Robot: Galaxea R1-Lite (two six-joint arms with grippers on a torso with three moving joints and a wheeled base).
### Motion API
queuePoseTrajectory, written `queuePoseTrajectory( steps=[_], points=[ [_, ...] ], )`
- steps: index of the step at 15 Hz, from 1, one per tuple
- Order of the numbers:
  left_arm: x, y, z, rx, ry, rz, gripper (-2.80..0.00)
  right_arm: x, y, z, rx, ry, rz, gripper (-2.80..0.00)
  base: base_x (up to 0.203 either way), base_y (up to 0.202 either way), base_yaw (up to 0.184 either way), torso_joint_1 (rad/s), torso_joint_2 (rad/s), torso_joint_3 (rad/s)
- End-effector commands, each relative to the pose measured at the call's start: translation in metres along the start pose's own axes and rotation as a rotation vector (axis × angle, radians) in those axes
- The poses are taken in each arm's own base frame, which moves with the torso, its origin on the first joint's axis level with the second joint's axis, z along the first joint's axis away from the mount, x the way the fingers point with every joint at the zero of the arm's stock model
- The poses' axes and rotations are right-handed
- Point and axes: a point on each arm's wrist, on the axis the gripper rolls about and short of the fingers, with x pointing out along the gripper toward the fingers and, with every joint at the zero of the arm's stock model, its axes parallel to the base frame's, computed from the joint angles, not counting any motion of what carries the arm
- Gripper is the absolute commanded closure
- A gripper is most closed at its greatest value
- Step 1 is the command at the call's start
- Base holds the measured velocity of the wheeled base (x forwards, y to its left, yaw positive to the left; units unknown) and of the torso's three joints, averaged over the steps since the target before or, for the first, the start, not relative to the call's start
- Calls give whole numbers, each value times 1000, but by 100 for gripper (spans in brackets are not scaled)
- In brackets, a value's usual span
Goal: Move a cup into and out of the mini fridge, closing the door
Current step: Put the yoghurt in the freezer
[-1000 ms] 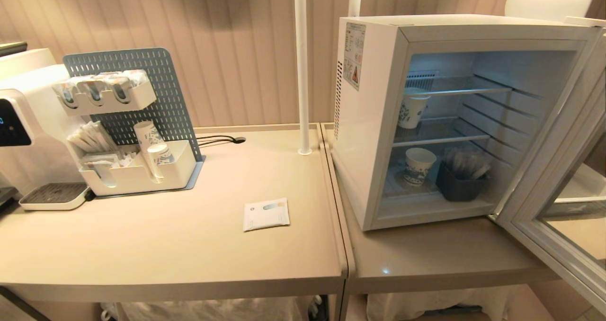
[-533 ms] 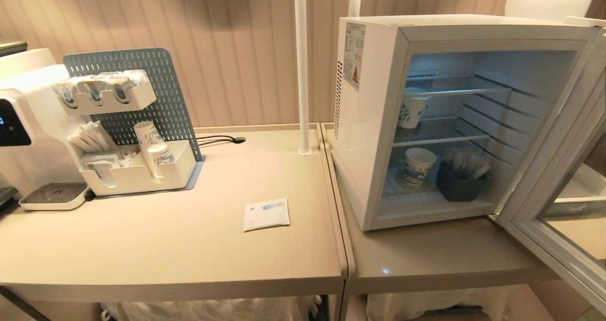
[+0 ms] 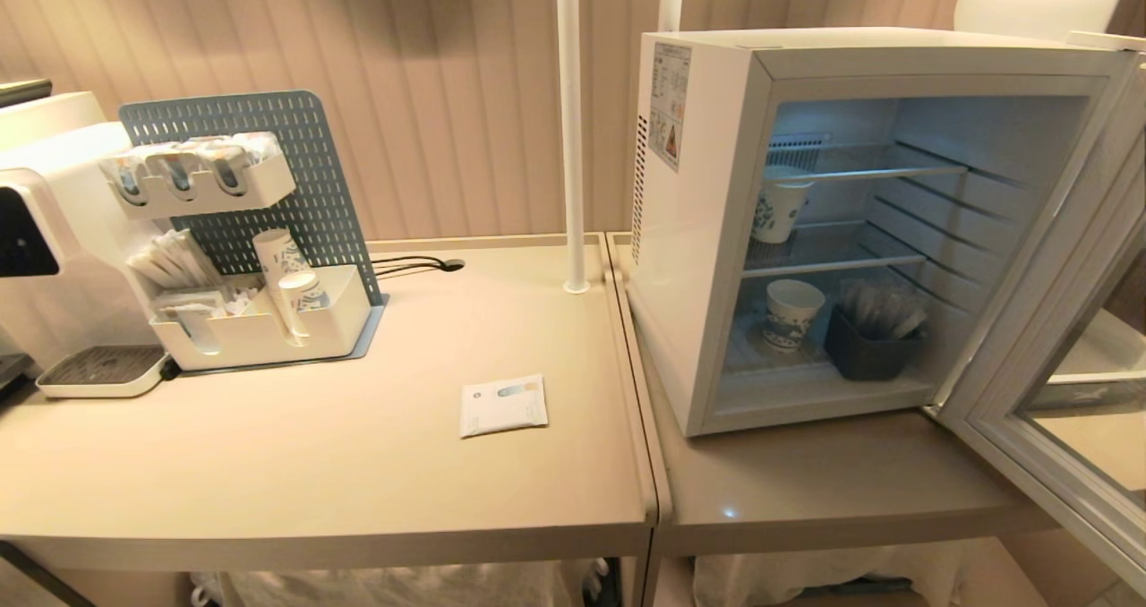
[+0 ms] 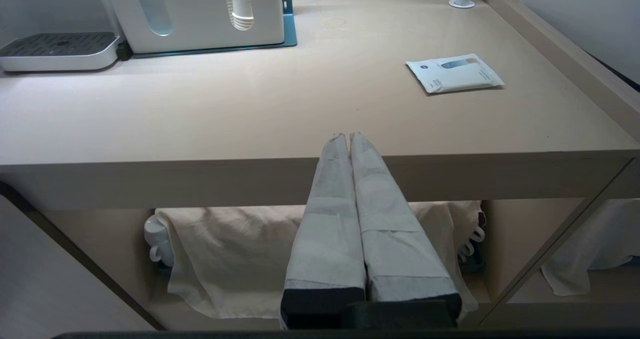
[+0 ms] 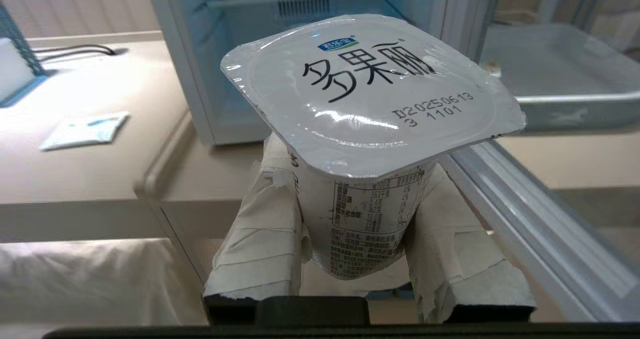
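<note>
The cup point(image 5: 370, 94), a white sealed tub with dark Chinese text on its lid, sits upright between the taped fingers point(image 5: 260, 229) of my right gripper point(image 5: 352, 179), which is shut on its body. It hangs in front of the open mini fridge point(image 5: 200, 79), beside the door frame point(image 5: 525, 219). In the head view the mini fridge point(image 3: 707, 231) stands on the right table with its door point(image 3: 1047, 392) swung wide to the right; neither arm shows there. My left gripper point(image 4: 348, 136) is shut and empty, low before the left table's front edge.
Inside the fridge stand two patterned paper cups point(image 3: 781, 204) point(image 3: 792, 313) and a dark bin of sachets point(image 3: 870, 347). The left table holds a white sachet point(image 3: 503, 405), a pegboard organizer point(image 3: 260, 320), a water dispenser point(image 3: 36, 222) and a white pole point(image 3: 570, 123).
The dispenser's small display has gone dark. Nothing else differs in the head view.
</note>
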Motion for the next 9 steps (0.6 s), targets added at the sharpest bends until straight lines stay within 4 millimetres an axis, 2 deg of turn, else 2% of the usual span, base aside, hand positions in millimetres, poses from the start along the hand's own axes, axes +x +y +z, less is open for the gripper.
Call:
queuePoseTrajectory(
  steps=[1,4,6,9],
  points=[
    [0,0,0,0,3,1,0,11,0,24,6,52,11,0,0,0,0,0,0,0],
    [0,0,0,-1,3,1,0,49,-1,57,24,198,24,0,0,0,0,0,0,0],
    [0,0,0,-2,3,1,0,85,-2,74,48,298,28,0,0,0,0,0,0,0],
    [0,0,0,-2,3,1,0,150,-4,78,69,366,29,0,0,0,0,0,0,0]
  ],
)
